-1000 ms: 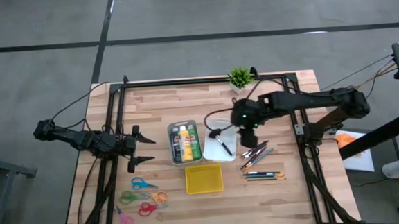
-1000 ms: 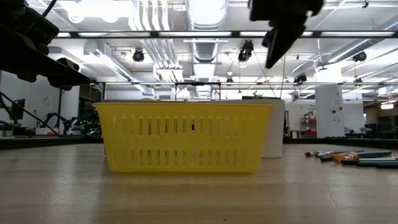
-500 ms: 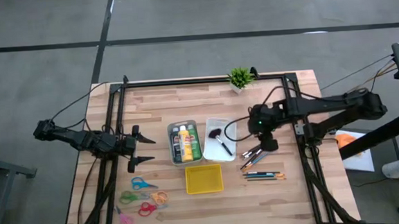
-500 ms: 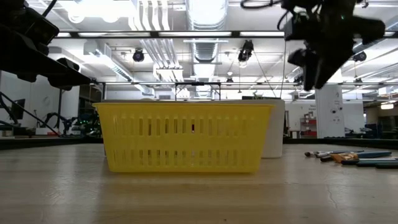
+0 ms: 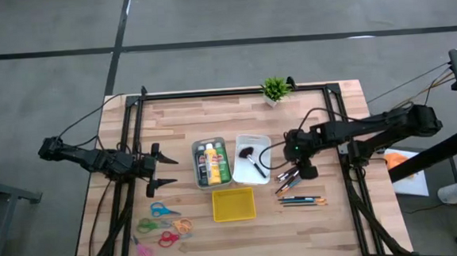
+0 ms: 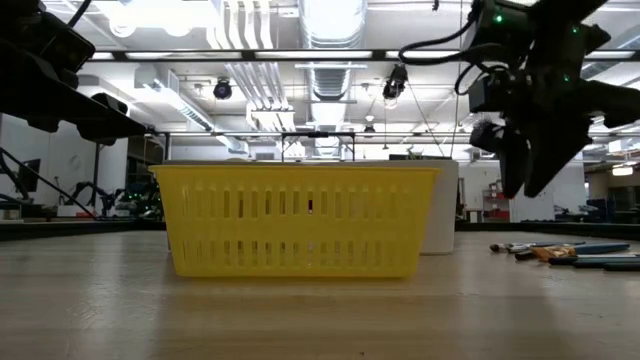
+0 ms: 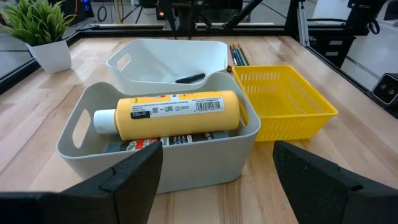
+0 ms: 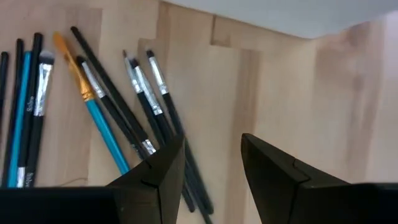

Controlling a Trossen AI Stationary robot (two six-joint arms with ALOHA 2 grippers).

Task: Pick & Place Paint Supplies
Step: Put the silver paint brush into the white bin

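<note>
While the right end effector [image 5: 303, 169] hangs over the loose brushes [image 5: 293, 176] on the tabletop [image 5: 337, 217], its fingers stand apart with nothing between them, so the step in hand looks like picking the next brush. The right wrist view shows several thin dark-handled brushes [image 8: 146, 118] fanned out and crossing one another, with a blue-handled brush [image 8: 102, 134] and an orange tip among them, the fingers poised just above the nearest dark handles. Because the handles overlap, a clean grasp probably means choosing one handle that lies apart from its neighbours, turning the fingers square across it, and coming straight down so that only that one is pinched. Closing on a crossing point would likely lift two or flick one aside.

A second row of paintbrushes [image 5: 303, 200] lies nearer the front edge, just beside the brushes. The white bin [image 5: 263, 144] already holds one dark-handled brush [image 5: 251, 160], and the grey bin [image 5: 196, 150] beside it holds the yellow paint bottle [image 7: 168, 114] lying on a darker one. The yellow basket [image 5: 233, 205] sits in front of both bins.

The left end effector [image 5: 164, 170] waits at the left side of the tabletop, fingers spread and empty, facing the grey bin.
</note>
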